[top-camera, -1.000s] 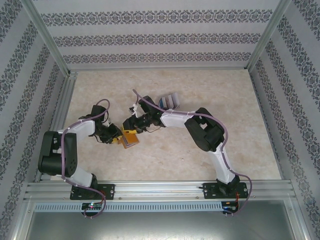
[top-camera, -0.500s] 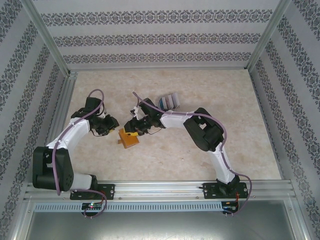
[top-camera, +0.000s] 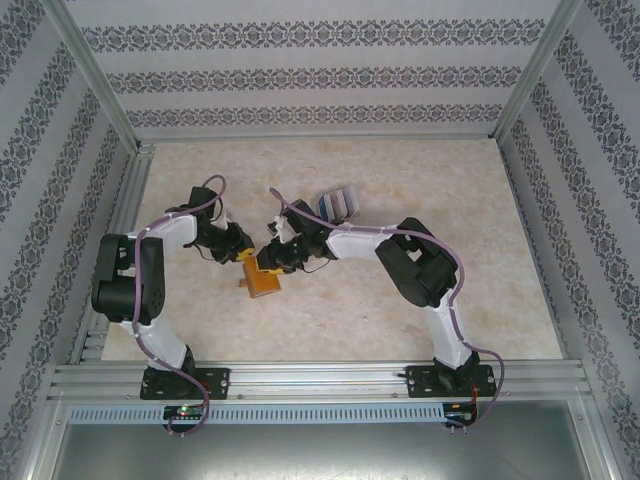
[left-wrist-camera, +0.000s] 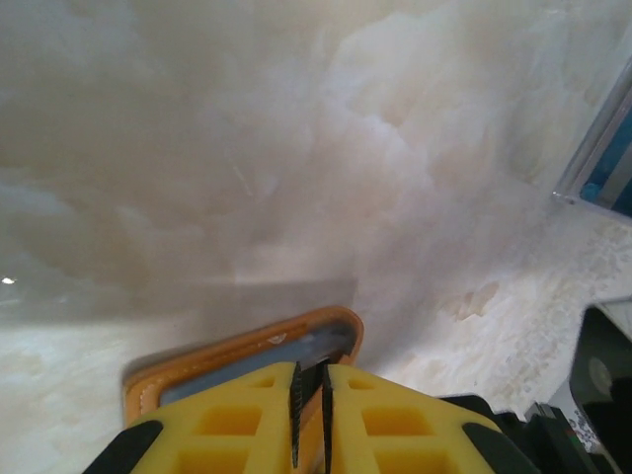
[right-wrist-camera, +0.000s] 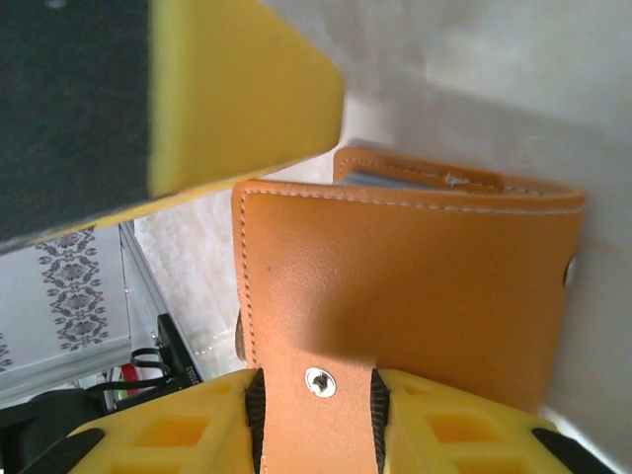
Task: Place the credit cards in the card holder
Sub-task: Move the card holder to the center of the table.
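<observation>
Over on the left, the left gripper (left-wrist-camera: 311, 373) is nearly closed, closing at a thin edge of the orange card holder (top-camera: 265, 283) at mid-table (top-camera: 330, 325); the right gripper (right-wrist-camera: 318, 387) is closing on the holder's snap flap; the stacked credit cards (top-camera: 336, 203) sit farther right, well apart

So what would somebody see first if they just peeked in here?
Probably the small orange-tan leather-like wallet in the middle of the pale marble-look table. The left gripper and the right gripper are both at it, each closing its yellow fingers on it. After that, the little fan of thin blue, grey-white and pinkish plastic cards, lying on the table a bit farther back and to the right.
</observation>
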Controlling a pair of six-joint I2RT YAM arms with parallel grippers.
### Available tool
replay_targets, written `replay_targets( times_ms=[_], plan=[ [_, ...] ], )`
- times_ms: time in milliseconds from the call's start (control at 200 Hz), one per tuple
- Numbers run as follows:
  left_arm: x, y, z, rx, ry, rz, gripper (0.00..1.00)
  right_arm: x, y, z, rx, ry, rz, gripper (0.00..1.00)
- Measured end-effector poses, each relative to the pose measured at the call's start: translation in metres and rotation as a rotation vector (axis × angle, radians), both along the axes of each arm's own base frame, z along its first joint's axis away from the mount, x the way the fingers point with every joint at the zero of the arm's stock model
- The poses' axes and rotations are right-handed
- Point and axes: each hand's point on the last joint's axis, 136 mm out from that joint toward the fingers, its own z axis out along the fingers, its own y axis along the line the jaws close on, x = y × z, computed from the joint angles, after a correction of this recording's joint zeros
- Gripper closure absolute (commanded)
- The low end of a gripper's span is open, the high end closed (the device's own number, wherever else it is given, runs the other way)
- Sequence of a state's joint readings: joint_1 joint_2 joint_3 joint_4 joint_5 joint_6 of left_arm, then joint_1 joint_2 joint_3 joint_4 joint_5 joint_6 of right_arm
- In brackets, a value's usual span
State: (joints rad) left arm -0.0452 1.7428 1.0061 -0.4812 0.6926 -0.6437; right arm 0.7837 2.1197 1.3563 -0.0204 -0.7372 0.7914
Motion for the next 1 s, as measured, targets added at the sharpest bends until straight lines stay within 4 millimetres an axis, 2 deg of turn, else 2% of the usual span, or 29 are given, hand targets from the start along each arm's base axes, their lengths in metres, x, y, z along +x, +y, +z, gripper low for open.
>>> replay_targets(
  times_ms=[175, 310, 450, 560, 719, 844, 999],
  plan=[
    [-0.005, -0.009, -0.007, -0.032, 0.014, -0.023, 0.87, -0.01, -0.007, 0.023, -0.009, -0.06, 0.006, 0.65],
    [-0.021, -0.008, -0.027, -0.025, 0.065, -0.027, 0.91, -0.023, -0.002, 0.037, -0.002, -0.095, 0.033, 0.66],
    [-0.023, -0.007, -0.031, -0.038, 0.06, -0.027, 0.93, -0.047, -0.001, 0.022, -0.03, -0.067, 0.068, 0.68],
    [-0.023, -0.005, -0.031, -0.028, 0.04, -0.032, 0.94, -0.056, 0.002, 0.007, -0.05, -0.043, 0.083, 0.68],
    [-0.024, -0.005, -0.031, -0.021, 0.017, -0.04, 0.94, -0.058, 0.007, -0.017, -0.077, -0.009, 0.091, 0.68],
    [-0.024, -0.004, -0.031, -0.02, 0.007, -0.039, 0.95, -0.054, 0.013, -0.016, -0.071, -0.004, 0.095, 0.68],
    [-0.025, -0.002, -0.031, -0.019, 0.001, -0.034, 0.97, -0.054, 0.01, -0.019, -0.099, -0.016, 0.104, 0.69]
  ],
)
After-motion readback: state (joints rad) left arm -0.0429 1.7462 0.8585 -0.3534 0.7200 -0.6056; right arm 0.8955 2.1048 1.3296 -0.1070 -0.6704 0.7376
